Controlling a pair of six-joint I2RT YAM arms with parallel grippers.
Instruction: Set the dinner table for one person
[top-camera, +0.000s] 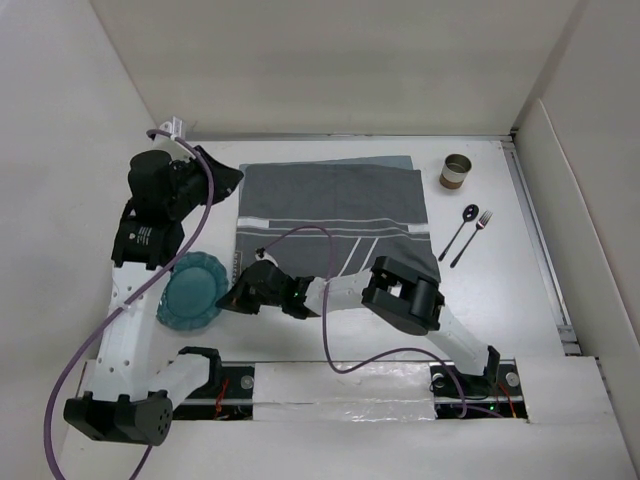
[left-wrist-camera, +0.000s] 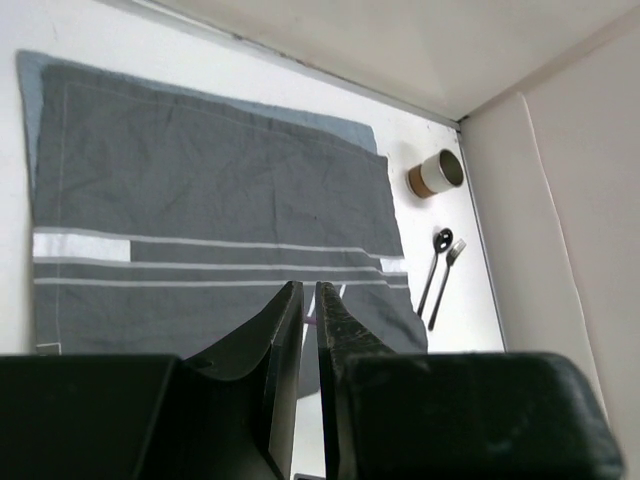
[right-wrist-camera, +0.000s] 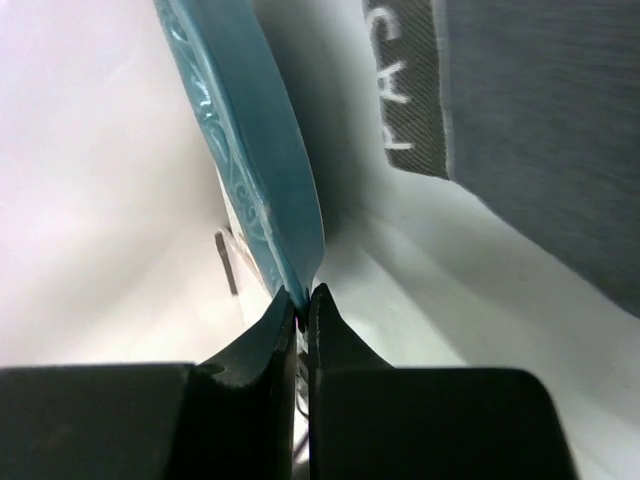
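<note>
A teal plate (top-camera: 193, 291) lies on the white dinner table (top-camera: 500, 300) at the near left, beside the dark grey striped placemat (top-camera: 335, 215). My right gripper (top-camera: 229, 298) reaches across to the plate's right edge. In the right wrist view this gripper (right-wrist-camera: 303, 291) is shut on the rim of the plate (right-wrist-camera: 250, 150). My left gripper (top-camera: 228, 178) hovers at the placemat's far left corner. In the left wrist view the left gripper (left-wrist-camera: 308, 288) is slightly open, with nothing between its fingers.
A brown-and-white cup (top-camera: 456, 171) stands at the far right. A dark spoon (top-camera: 465, 226) and a fork (top-camera: 476, 233) lie side by side to the right of the placemat. A purple cable (top-camera: 325, 300) loops over the placemat's near edge. White walls enclose the table.
</note>
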